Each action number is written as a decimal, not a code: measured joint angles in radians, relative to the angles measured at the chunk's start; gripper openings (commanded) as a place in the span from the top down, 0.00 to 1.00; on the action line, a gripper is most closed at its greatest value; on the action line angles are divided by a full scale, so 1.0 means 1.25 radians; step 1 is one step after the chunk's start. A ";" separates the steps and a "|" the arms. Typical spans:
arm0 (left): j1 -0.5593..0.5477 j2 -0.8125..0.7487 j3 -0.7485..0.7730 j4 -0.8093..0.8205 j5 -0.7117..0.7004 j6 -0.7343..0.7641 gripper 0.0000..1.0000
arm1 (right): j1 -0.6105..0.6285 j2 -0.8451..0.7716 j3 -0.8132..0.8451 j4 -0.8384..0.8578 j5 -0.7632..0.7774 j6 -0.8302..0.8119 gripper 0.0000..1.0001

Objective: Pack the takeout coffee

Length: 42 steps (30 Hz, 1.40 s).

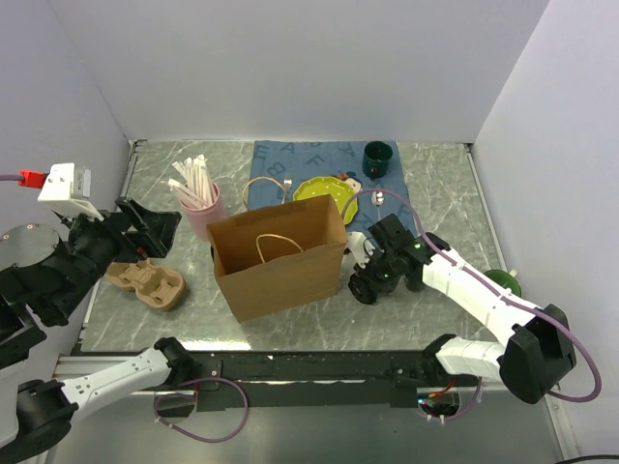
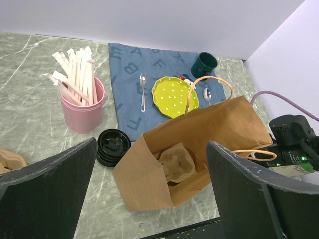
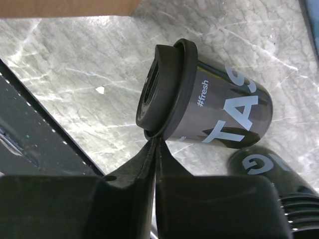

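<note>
right gripper (image 3: 154,145) fingers are seen closed to a thin slit, with their tips met at the lower edge of the round lid of the takeout coffee (image 3: 214,107). whether the rim is pinched between them cannot be made out. the cup is found over the marble table (image 3: 75,64), just right of the paper bag (image 1: 280,261). in the top view it is largely covered by the right gripper, so it cannot be settled whether it is upright or tipped. "#fresh" is read on its black wall, while the larger pale letters read "TAS". a second dark rounded shape (image 3: 259,167) with pale lettering is cropped just beside the cup and cannot be identified.

left gripper (image 2: 152,143) is held wide open at the left of the table, and both of its fingers are cut off by the lower edge of its view. between them the bag's open mouth is shown, with a cup carrier (image 2: 177,164) lodged inside and partly hidden by the bag's wall. a stack of black lids (image 2: 113,147) is seen just beside the bag, near the pink cup of straws (image 2: 82,107). a second carrier (image 1: 147,285) lies left of the bag.
</note>
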 measured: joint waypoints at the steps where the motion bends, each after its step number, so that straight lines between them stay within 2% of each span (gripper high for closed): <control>1: 0.000 0.000 0.001 0.000 0.000 0.000 0.03 | -0.001 0.000 -0.001 0.002 0.001 0.003 1.00; 7: 0.000 0.000 0.000 0.000 0.000 0.000 0.03 | -0.007 -0.003 -0.002 0.007 -0.001 0.027 1.00; 8: 0.000 0.000 0.000 0.001 0.000 0.000 0.03 | -0.007 -0.006 -0.002 0.008 -0.001 0.035 0.96; 9: 0.000 0.000 0.000 0.001 0.000 0.000 0.03 | -0.007 -0.008 -0.002 0.009 0.000 0.045 0.82; 12: 0.000 -0.001 -0.005 0.003 0.000 0.000 0.03 | -0.007 -0.013 0.001 0.008 0.010 0.089 0.71; 18: 0.000 -0.005 -0.022 0.004 0.001 -0.001 0.03 | -0.007 -0.013 0.048 -0.003 0.042 0.195 0.64; 29: 0.000 -0.005 -0.024 0.006 0.004 0.008 0.03 | -0.007 0.044 0.073 -0.010 0.070 0.314 0.58; 42: 0.000 -0.005 -0.009 0.003 0.007 0.013 0.03 | 0.000 0.066 0.071 -0.002 0.122 0.389 0.61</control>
